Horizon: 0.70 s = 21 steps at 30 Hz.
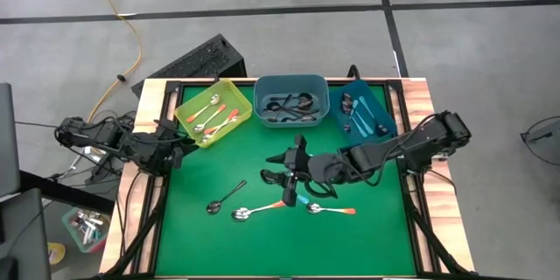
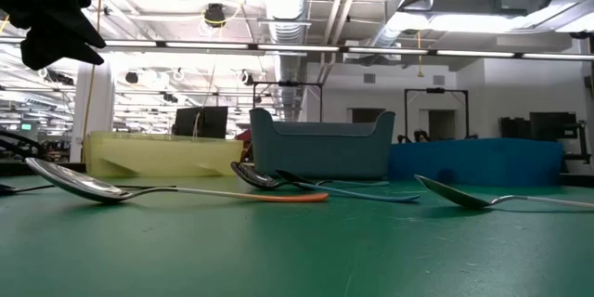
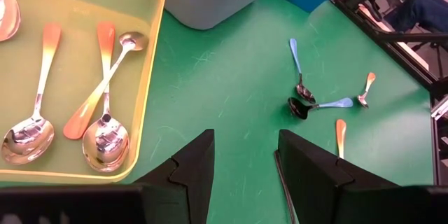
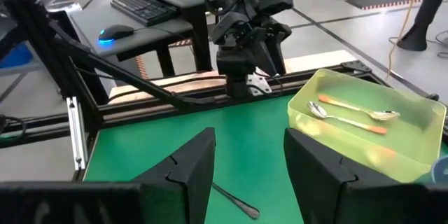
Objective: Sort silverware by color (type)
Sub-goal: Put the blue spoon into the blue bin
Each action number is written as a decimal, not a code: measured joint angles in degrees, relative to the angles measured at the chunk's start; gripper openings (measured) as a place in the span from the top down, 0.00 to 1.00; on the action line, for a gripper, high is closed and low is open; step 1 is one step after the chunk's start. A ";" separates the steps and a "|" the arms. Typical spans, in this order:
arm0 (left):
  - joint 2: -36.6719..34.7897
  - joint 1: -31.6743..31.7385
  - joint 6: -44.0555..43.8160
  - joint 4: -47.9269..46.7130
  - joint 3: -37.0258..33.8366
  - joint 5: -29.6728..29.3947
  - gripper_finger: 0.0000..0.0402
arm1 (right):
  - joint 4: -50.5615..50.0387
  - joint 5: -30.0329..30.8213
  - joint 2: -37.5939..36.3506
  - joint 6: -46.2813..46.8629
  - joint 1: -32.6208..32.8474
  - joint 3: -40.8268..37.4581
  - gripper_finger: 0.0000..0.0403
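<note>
Several spoons lie flat on the green mat [image 1: 219, 245]: a dark one [image 1: 226, 197], two orange-handled ones [image 1: 258, 211] [image 1: 332, 210] and two blue-handled ones [image 1: 300, 199]. Orange-handled spoons [image 3: 105, 105] lie in the yellow bin [image 1: 213, 112], dark ones in the grey-blue bin [image 1: 290, 99], blue ones in the blue bin [image 1: 359, 114]. My right gripper [image 1: 278, 168] [image 4: 248, 161] hangs open above the mat's middle, over the loose spoons, with nothing between its fingers. My left gripper [image 1: 179, 150] [image 3: 243, 161] stands open and holds nothing, beside the yellow bin's near corner.
The three bins stand in a row along the mat's far edge. A black frame rail [image 1: 411, 219] runs along the table's right side, with another on the left. The near half of the mat, in front of the loose spoons, is bare green.
</note>
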 joint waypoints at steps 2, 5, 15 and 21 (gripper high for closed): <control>0.00 0.00 0.00 0.00 0.00 -0.01 0.64 | -0.04 0.00 0.02 0.11 0.00 0.00 0.54; 0.00 0.01 0.00 0.00 -0.01 -0.02 0.64 | 0.04 0.01 0.02 0.10 0.00 0.00 0.54; 0.00 0.01 0.00 0.00 -0.01 -0.01 0.64 | 2.91 0.07 0.02 0.31 -0.01 0.00 0.54; 0.00 0.00 0.00 0.00 -0.01 -0.01 0.64 | 5.62 0.02 0.02 4.12 -0.50 0.00 0.54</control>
